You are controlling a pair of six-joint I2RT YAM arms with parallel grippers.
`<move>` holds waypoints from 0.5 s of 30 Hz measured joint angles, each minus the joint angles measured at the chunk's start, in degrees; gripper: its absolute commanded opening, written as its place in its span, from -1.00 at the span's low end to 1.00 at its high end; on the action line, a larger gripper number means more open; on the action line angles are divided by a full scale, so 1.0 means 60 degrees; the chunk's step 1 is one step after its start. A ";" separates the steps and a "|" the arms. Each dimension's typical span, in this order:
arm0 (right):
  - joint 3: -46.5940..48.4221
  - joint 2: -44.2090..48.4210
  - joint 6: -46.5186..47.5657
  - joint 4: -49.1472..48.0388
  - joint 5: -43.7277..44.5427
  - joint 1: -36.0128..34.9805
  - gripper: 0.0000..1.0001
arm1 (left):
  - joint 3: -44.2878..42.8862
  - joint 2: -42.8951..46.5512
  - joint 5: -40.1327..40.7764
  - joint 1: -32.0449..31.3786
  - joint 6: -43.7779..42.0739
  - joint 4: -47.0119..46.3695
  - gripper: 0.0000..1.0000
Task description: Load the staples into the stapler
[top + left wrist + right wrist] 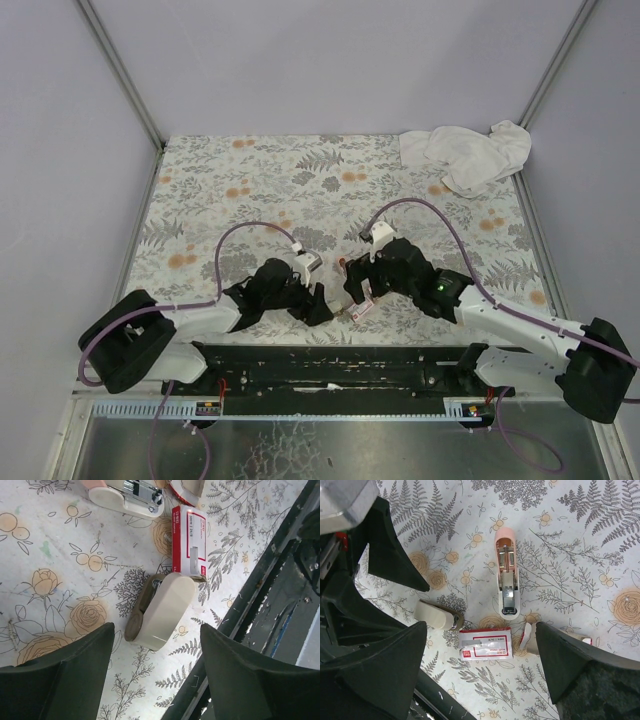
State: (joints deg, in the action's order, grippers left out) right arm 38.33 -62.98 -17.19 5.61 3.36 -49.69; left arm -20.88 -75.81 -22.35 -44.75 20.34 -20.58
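Looking through the right wrist camera, you find the staples box (pixel 485 644) lying flat on the floral table (pixel 600 540), label up, closed as far as you can see. Just past the box's long edge lies the stapler (pixel 506 575), opened out, metal channel showing, its front end pointing at the box. At one short end of the box a cream rounded piece (pixel 437 617) lies tilted, touching or nearly so; you cannot tell which. At the other short end a tan-and-red tray (pixel 529 636) is half hidden by a finger. Your right gripper (pixel 480 625) stands wide above the box, holding nothing. Your left gripper (pixel 155 630) is parted too, empty, above the cream piece. White cloth (pixel 465 155) sits well apart from the box, far corner.
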 measured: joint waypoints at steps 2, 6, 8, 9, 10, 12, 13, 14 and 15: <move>-0.0004 0.0036 -0.0157 0.0000 0.0000 0.0069 0.94 | -0.0095 -0.0051 0.0138 -0.0106 -0.0200 0.0109 0.28; -0.0084 0.0084 -0.0583 0.0015 0.0036 0.0189 0.96 | -0.0397 -0.0208 0.0324 -0.0426 -0.0637 0.0452 0.11; -0.0131 0.0131 -0.0852 0.0055 0.0073 0.0313 0.96 | -0.0492 -0.0215 0.0423 -0.0565 -0.0794 0.0601 0.10; -0.0135 0.0142 -0.0965 0.0091 0.0087 0.0386 0.97 | -0.0528 -0.0215 0.0495 -0.0641 -0.0878 0.0685 0.10; -0.0135 0.0146 -0.1086 0.0131 0.0098 0.0466 0.97 | -0.0561 -0.0215 0.0619 -0.0685 -0.0965 0.0798 0.11; -0.0135 0.0149 -0.1300 0.0251 0.0109 0.0637 0.97 | -0.0594 -0.0215 0.0790 -0.0812 -0.1031 0.0925 0.11; -0.0135 0.0149 -0.1377 0.0306 0.0109 0.0714 0.97 | -0.0630 -0.0215 0.0896 -0.0882 -0.1078 0.1042 0.11; -0.0135 0.0149 -0.1472 0.0372 0.0113 0.0820 0.97 | -0.0645 -0.0215 0.1002 -0.0958 -0.1122 0.1137 0.11; -0.0135 0.0149 -0.1541 0.0415 0.0109 0.0892 0.97 | -0.0674 -0.0215 0.1115 -0.1049 -0.1158 0.1268 0.10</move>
State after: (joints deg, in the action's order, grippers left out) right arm 37.52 -62.08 -26.44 8.10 4.01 -44.34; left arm -24.93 -77.10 -15.66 -51.05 13.39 -12.97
